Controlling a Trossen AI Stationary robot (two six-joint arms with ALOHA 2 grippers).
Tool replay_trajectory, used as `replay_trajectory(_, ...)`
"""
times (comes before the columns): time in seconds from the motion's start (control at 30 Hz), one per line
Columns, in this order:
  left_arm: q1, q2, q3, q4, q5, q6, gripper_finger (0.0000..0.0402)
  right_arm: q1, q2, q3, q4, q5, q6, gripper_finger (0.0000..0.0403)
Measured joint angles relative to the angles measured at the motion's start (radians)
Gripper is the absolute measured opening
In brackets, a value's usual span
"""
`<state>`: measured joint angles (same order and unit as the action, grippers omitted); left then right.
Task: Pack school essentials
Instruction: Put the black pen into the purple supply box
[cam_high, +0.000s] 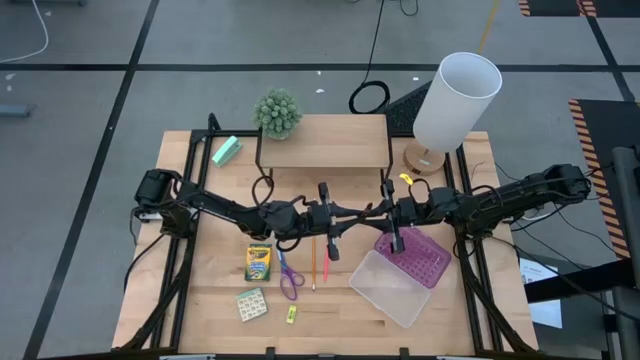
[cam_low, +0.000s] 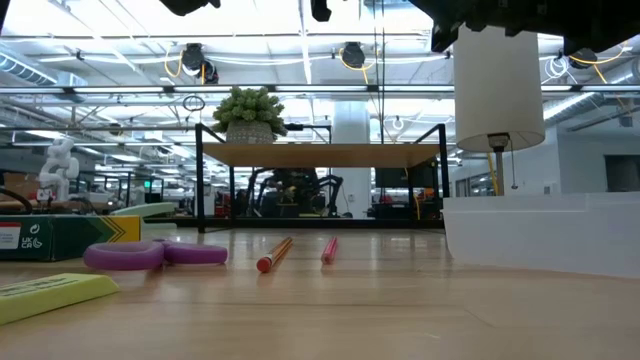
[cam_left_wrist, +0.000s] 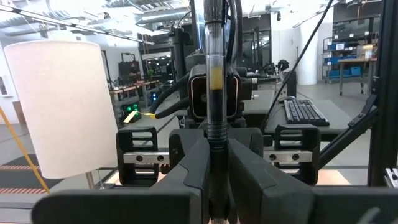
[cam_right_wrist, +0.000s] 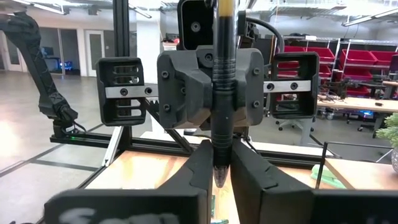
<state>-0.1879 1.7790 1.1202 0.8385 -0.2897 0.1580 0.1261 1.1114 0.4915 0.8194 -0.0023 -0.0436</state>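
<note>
From above, starting at my left: a mint-green block (cam_high: 226, 150) lies near the counter's (cam_high: 330, 320) far left corner, with a small green plant (cam_high: 277, 112) on the wooden shelf (cam_high: 322, 142) beside it. Nearer me, the yellow-green crayon box (cam_high: 258, 262) lies flat, the greenish patterned card pack (cam_high: 251, 303) just in front of it. The purple-handled scissors (cam_high: 289, 278) lie beside the crayon box, and a tiny yellow piece (cam_high: 291, 315) sits near the card pack. Next come the orange pencil (cam_high: 313, 270) and pink pencil (cam_high: 325, 265), side by side, apart from the scissors.

Now the middle, above those pencils: my left hand (cam_high: 331, 243) and right hand (cam_high: 397, 240) face each other, both raised off the counter. Both are clamped on the same black pen (cam_left_wrist: 214, 99), which stands upright between each pair of fingers; the left wrist view has the left fingers (cam_left_wrist: 186, 168) pressed against the barrel, and the right wrist view shows the right fingers (cam_right_wrist: 199, 174) closed near the tip.

Under the right hand is the purple lid (cam_high: 412, 256), with the clear box (cam_high: 390, 287) lying against it; I see nothing inside. At the far right stands a white lamp (cam_high: 455, 105).
</note>
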Motion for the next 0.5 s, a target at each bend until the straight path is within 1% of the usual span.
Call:
replay_trajectory(0.13,-0.005,0.0,0.001,-0.012,-0.018,0.02,0.0049,0.0,0.0,0.0,-0.005,0.001,-0.007,0.0037)
replay_trajectory(0.2,-0.012,-0.003,0.001,-0.018,-0.031,0.036,0.0061,0.0,0.0,0.0,-0.01,0.0,-0.006,0.0035)
replay_trajectory(0.3,-0.025,-0.031,0.0,-0.063,-0.055,0.038,0.0097,0.0,-0.004,0.0,-0.008,0.0,-0.006,0.0031)
replay_trajectory(0.43,-0.047,-0.091,0.0,-0.188,-0.151,-0.006,0.0147,0.0,-0.031,0.001,-0.051,0.001,-0.002,0.0031)
replay_trajectory(0.5,-0.06,-0.122,0.0,-0.25,-0.179,-0.019,0.0165,-0.001,-0.056,0.001,-0.084,0.001,0.008,0.0032)
